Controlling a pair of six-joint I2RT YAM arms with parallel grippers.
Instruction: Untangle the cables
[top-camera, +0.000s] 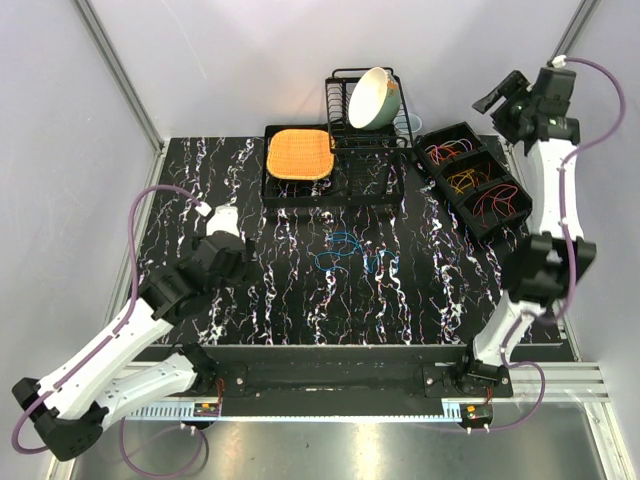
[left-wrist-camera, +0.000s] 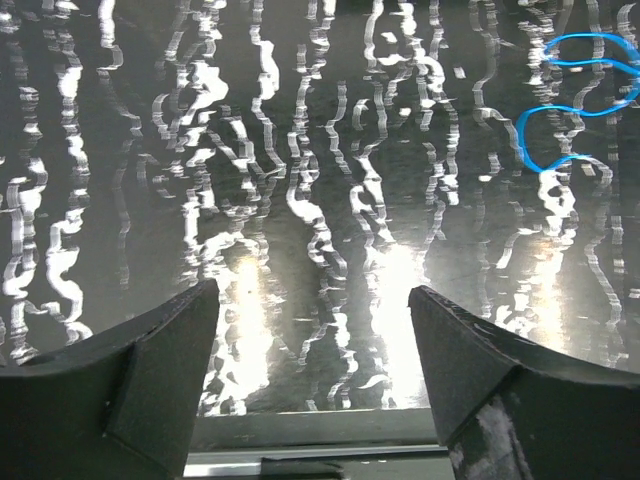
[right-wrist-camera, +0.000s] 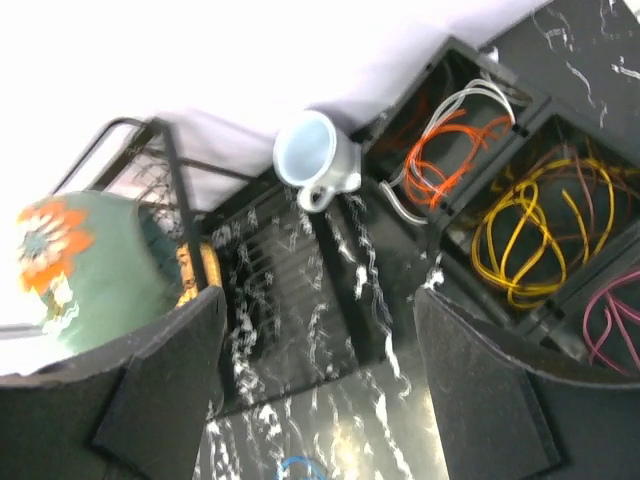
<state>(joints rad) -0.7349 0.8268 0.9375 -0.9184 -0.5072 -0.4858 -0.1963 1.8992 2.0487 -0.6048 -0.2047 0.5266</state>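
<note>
A loose tangle of thin blue cables (top-camera: 345, 250) lies at the middle of the black marbled table. In the left wrist view a blue cable (left-wrist-camera: 575, 110) shows at the upper right. My left gripper (top-camera: 228, 232) hovers low over the table's left part, well left of the tangle. Its jaws (left-wrist-camera: 312, 290) stand open and empty. My right gripper (top-camera: 497, 100) is raised at the far right, above the divided black tray (top-camera: 432, 138). It is open (right-wrist-camera: 320, 295) with nothing between the fingers. Orange cables (right-wrist-camera: 450, 150), yellow cables (right-wrist-camera: 540, 235) and maroon cables (right-wrist-camera: 610, 315) lie in separate tray compartments.
A black dish rack (top-camera: 365, 150) at the back holds a tilted green bowl (top-camera: 375, 97) and an orange woven mat (top-camera: 298, 153). A pale mug (right-wrist-camera: 315, 160) stands between the rack and the tray. Metal frame posts rise at the back corners.
</note>
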